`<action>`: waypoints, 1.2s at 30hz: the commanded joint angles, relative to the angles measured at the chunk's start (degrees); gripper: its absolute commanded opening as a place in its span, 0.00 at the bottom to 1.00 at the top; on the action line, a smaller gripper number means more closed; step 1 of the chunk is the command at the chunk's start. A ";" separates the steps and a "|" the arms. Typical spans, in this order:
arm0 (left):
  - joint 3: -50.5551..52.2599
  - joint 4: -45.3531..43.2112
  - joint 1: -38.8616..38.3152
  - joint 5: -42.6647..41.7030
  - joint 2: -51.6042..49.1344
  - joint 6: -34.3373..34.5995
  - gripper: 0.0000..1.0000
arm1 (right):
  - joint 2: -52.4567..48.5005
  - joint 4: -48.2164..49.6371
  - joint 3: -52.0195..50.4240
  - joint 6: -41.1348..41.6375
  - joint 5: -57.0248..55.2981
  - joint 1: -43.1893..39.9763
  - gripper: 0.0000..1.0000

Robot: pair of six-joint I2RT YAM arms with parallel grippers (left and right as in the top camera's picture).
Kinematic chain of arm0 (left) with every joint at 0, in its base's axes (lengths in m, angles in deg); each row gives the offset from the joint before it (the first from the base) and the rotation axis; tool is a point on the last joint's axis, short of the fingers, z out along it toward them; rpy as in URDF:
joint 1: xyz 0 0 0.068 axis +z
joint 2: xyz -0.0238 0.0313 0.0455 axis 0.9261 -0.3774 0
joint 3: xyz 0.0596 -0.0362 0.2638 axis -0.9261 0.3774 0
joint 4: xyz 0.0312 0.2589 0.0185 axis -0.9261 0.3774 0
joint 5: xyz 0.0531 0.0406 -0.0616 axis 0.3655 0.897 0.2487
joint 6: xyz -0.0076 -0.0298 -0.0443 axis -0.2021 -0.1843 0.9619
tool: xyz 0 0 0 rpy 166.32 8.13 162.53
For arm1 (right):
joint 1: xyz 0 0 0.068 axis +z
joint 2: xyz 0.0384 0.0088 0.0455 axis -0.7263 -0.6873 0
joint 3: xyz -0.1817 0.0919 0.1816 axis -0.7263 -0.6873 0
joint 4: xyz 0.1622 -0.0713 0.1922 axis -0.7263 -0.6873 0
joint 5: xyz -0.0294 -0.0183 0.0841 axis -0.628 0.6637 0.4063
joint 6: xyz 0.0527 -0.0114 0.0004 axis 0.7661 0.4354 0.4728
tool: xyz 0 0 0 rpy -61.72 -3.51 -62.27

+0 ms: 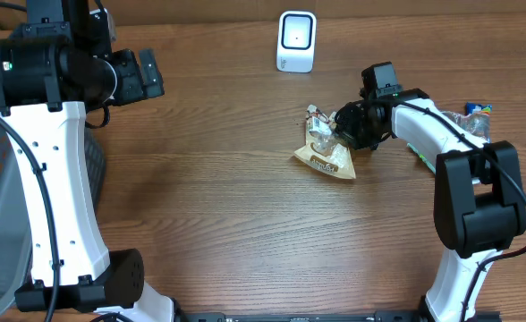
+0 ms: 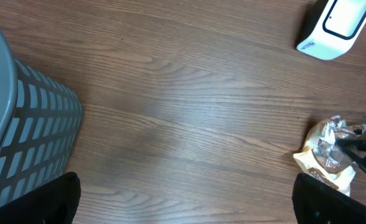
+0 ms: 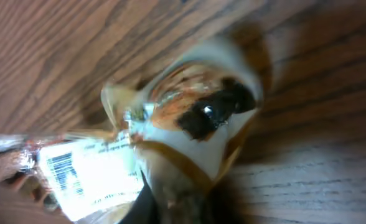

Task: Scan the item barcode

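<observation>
Grey slatted plastic basket [image 2: 27, 137] seen at left table edge; contents could not be told. Left gripper [image 2: 186, 202] held spread wide. Crinkled tan-and-clear plastic snack packet [image 1: 324, 159] found lying on brown wood-grain table [image 1: 200, 206], right of centre; its gathered top pinched by clamped right gripper [image 1: 336, 134]. White barcode label [image 3: 77, 174] noted on packet film. Rounded white scanner [image 1: 296, 41] stood at far edge.

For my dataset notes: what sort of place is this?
Probably a mock checkout station: a white barcode scanner stands on a wooden table, a snack packet carries a barcode label, and a grey mesh basket sits at the edge.
</observation>
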 commanded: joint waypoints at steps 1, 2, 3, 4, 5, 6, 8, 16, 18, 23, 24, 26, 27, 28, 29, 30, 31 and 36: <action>-0.02 -0.02 -0.22 -0.57 0.92 0.98 1.00 | 0.11 -1.40 0.48 -4.79 -4.02 -0.13 0.04; -0.02 -0.02 -0.22 -0.57 0.92 0.98 1.00 | 0.98 -2.05 1.53 -6.16 -4.26 -0.11 0.04; -0.02 -0.02 -0.22 -0.57 0.92 0.98 1.00 | 1.77 -2.56 2.36 -7.21 -4.76 -0.11 0.04; -0.02 -0.02 -0.22 -0.57 0.92 0.98 1.00 | 2.62 -3.15 3.26 -8.07 -5.75 -0.09 0.04; -0.02 -0.02 -0.22 -0.57 0.92 0.98 1.00 | 3.65 -3.96 4.39 -8.44 -7.50 0.24 0.04; -0.02 -0.02 -0.22 -0.57 0.92 0.98 1.00 | 4.63 -4.85 5.60 -8.48 -10.10 0.61 0.04; -0.02 -0.02 -0.22 -0.57 0.92 0.98 1.00 | 6.32 -6.03 7.80 -10.49 -14.91 1.62 0.04; -0.02 -0.02 -0.22 -0.57 0.92 0.98 1.00 | 8.39 -2.95 13.42 -19.15 -45.66 8.74 0.04; -0.02 -0.02 -0.22 -0.57 0.92 0.98 1.00 | 8.37 1.68 13.42 -23.37 -54.99 10.78 0.04; -0.02 -0.02 -0.22 -0.57 0.94 0.98 1.00 | 7.98 24.22 13.42 -44.09 -68.89 13.79 0.04; -0.02 -0.02 -0.22 -0.57 0.92 0.98 1.00 | 7.61 30.25 13.42 -50.29 -68.48 13.79 0.04; -0.02 -0.02 -0.22 -0.57 0.92 0.98 1.00 | 6.45 43.41 13.42 -64.26 -64.76 13.57 0.04; -0.02 -0.02 -0.22 -0.57 0.92 0.98 1.00 | 6.21 45.92 13.42 -66.40 -63.63 13.44 0.04; -0.02 -0.02 -0.22 -0.57 0.92 0.98 1.00 | 5.07 53.57 13.42 -71.08 -59.65 13.16 0.04; -0.02 -0.02 -0.22 -0.57 0.92 0.98 1.00 | 4.20 57.77 13.42 -73.70 -56.85 13.05 0.04; -0.02 -0.02 -0.22 -0.57 0.92 0.98 1.00 | 3.23 61.55 13.42 -76.85 -53.86 12.96 0.04; -0.02 -0.02 -0.22 -0.57 0.92 0.98 1.00 | 2.32 63.89 13.42 -79.43 -51.69 12.85 0.04; -0.02 -0.02 -0.22 -0.57 0.92 0.98 1.00 | -4.59 73.31 13.42 -92.48 -44.30 12.15 0.05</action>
